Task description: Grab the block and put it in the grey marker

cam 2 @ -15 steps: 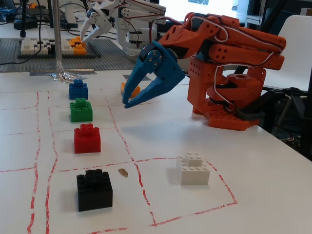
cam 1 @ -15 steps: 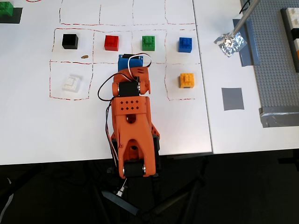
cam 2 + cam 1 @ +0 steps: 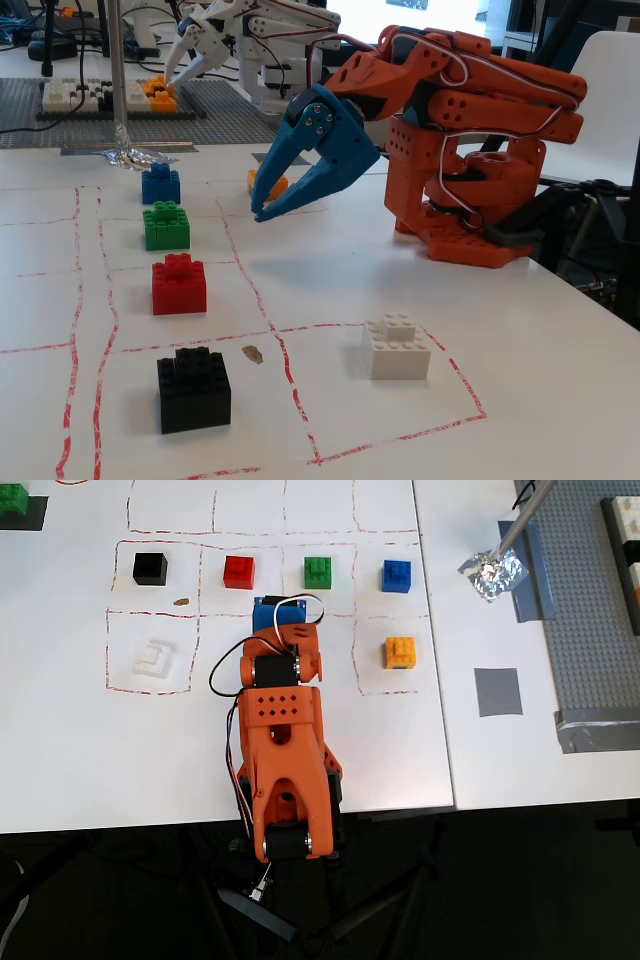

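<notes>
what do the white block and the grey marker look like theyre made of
The white block looks like hard moulded plastic, smooth and slightly glossy, with raised studs on top. The grey marker looks like a flat matte square of tape, lying flush on the table; probably cloth or duct tape.

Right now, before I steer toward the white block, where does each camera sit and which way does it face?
Overhead view: above the table, looking straight down; the orange arm shows from base to folded wrist, pointing up the picture, with white block left of it and grey marker right.
Fixed view: a little above the table beyond the black brick, looking down along the brick row, with the arm at the right; the gripper hangs above the table, empty.
Shared: both show the white block, black brick, red, green, blue and orange bricks.
</notes>
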{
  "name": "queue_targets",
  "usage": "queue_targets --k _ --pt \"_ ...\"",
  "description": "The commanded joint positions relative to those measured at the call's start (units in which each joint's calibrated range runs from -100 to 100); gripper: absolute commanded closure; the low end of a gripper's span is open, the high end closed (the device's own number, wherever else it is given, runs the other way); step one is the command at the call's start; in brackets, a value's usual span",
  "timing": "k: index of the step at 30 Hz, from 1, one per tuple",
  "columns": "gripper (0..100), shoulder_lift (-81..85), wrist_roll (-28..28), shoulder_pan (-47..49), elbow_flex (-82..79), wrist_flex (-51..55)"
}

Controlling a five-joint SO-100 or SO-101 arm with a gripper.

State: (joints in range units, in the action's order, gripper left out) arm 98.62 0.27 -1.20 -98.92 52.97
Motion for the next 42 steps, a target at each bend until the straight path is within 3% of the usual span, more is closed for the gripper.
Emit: queue_targets --k 1,19,34,42 --pt "100 0.94 -0.78 -1.05 -0.9 -1.55" --pt "100 -2.33 -2.54 1.33 5.99 2.62" --pt "100 -21.55 -6.79 17.83 32.46 8.58" --pt "100 -37.23 -9.57 33.0 49.05 16.17"
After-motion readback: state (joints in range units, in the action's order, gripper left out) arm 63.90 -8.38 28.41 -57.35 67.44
